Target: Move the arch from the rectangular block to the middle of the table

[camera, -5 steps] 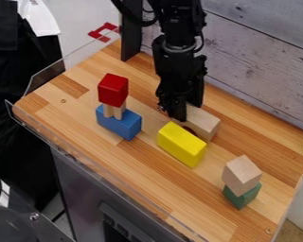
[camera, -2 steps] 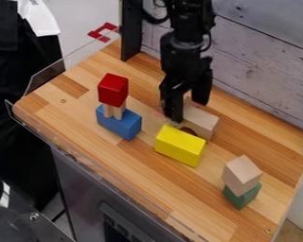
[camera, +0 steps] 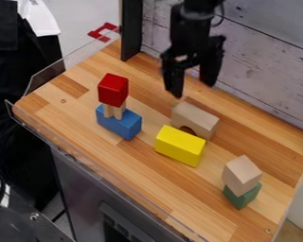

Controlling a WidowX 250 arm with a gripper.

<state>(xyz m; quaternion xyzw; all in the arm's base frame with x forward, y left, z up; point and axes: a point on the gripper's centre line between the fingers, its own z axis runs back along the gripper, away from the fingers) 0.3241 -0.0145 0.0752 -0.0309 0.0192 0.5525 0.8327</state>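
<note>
The pincer (camera: pixel 193 81) hung with its fingers well apart and nothing between them, above and behind the arch (camera: pixel 195 117), a spread that would let it clear the wood without dragging it. The arch stood upright on the table (camera: pixel 132 156), near the middle, its feet down and its opening facing the yellow block (camera: pixel 181 145), so it probably needed no support. That block lay just in front, partly hiding the opening; whether the two touched, I couldn't tell. The placing looked finished, with only the pincer's clearance to mind. Farther out, the blue block (camera: pixel 119 124) served as a base for two pegs (camera: pixel 119 112), which propped up the red block (camera: pixel 113 90), while the green block (camera: pixel 243 196) bore the pale block (camera: pixel 241 174).
</note>
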